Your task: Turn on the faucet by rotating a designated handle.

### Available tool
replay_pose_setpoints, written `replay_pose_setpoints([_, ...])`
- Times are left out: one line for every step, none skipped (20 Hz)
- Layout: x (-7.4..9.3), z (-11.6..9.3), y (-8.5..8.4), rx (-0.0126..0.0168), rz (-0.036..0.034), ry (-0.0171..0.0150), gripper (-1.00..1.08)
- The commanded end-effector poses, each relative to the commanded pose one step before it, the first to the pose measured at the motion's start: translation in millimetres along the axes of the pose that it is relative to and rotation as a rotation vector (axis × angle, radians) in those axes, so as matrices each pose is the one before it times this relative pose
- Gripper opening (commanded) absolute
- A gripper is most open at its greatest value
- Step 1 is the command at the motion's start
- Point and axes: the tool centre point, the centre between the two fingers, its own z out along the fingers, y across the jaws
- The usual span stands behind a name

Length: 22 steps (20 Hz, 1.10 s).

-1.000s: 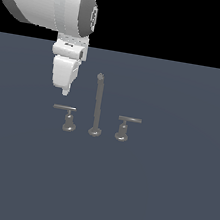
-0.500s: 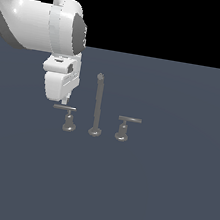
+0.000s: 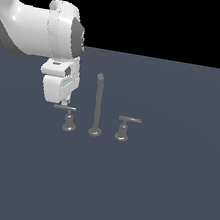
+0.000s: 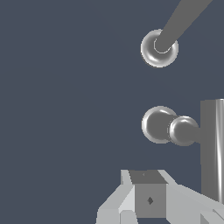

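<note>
The white arm (image 3: 29, 30) reaches in from the exterior view's left, and its pincer (image 3: 65, 102) hangs low over the dark grey floor (image 3: 169, 193), tips pointing down. Directly under the pincer sits the handle (image 3: 69, 119) that is to be turned — a short grey post on a round flared base, capped by a thin flat lever bar (image 3: 64, 107). The fingertips come down right at that bar, at its middle or a touch behind it; whether they touch it cannot be told from this view. In the wrist view one finger (image 4: 148, 199) shows as a pale grey block close beside the handle (image 4: 168, 127), with the lever bar (image 4: 213, 148) running alongside it. The second finger is not clearly seen, so whether the pincer stands open or closed cannot be told.

Just past the pincer, toward the exterior view's right, stands the spout (image 3: 98, 105) — a tall thin rod on a round base, upright, near the handle but apart from it. Farther from the pincer on that same side is the twin handle (image 3: 124, 128), its bar jutting rightward, well clear of the fingers.
</note>
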Motion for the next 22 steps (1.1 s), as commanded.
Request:
replay_pose_setpoints([-1.94,0.03,3.11,0.00012,0.00003,0.00013,-1.0])
replay_pose_setpoints([-1.95,0.04,3.15,0.0,0.0,0.0,-1.0])
replay_pose_setpoints([-1.96,0.04,3.17,0.0,0.0,0.0,-1.0])
replay_pose_setpoints([-1.97,0.04,3.18,0.0,0.0,0.0,-1.0])
replay_pose_setpoints([-1.68,-0.13,3.11,0.00036,0.00057,0.00016,-1.0])
replay_pose_setpoints([-1.99,0.04,3.2,0.0,0.0,0.0,-1.0])
replay_pose_setpoints([-2.01,0.04,3.22,0.0,0.0,0.0,-1.0])
replay_pose_setpoints([-2.02,0.04,3.23,0.0,0.0,0.0,-1.0])
replay_pose_setpoints([-1.74,-0.14,3.16,0.00038,0.00056,0.00016,-1.0])
replay_pose_setpoints([-2.05,0.04,3.25,0.0,0.0,0.0,-1.0])
replay_pose_setpoints([0.0,0.0,0.0,0.0,0.0,0.0,-1.0])
replay_pose_setpoints([4.91,-0.12,-7.49,0.00944,0.00389,0.00428,-1.0])
replay_pose_setpoints([0.26,-0.01,3.11,-0.00059,-0.00024,-0.00026,-1.0])
replay_pose_setpoints([0.26,-0.01,3.11,-0.00059,-0.00024,-0.00026,-1.0])
replay_pose_setpoints([0.26,-0.01,3.12,-0.00059,-0.00024,-0.00026,-1.0])
replay_pose_setpoints([0.26,-0.01,3.13,-0.00059,-0.00024,-0.00026,-1.0])
replay_pose_setpoints([0.26,-0.01,3.14,-0.00059,-0.00024,-0.00026,-1.0])
replay_pose_setpoints([0.26,-0.01,3.14,-0.00059,-0.00024,-0.00027,-1.0])
replay_pose_setpoints([0.23,0.05,3.15,-0.00072,-0.00029,-0.00033,-1.0])
replay_pose_setpoints([0.29,-0.09,3.16,-0.00042,-0.00017,-0.00019,-1.0])
replay_pose_setpoints([0.23,0.04,3.16,-0.00072,-0.00029,-0.00033,-1.0])
replay_pose_setpoints([0.26,-0.01,3.16,-0.00059,-0.00024,-0.00027,-1.0])
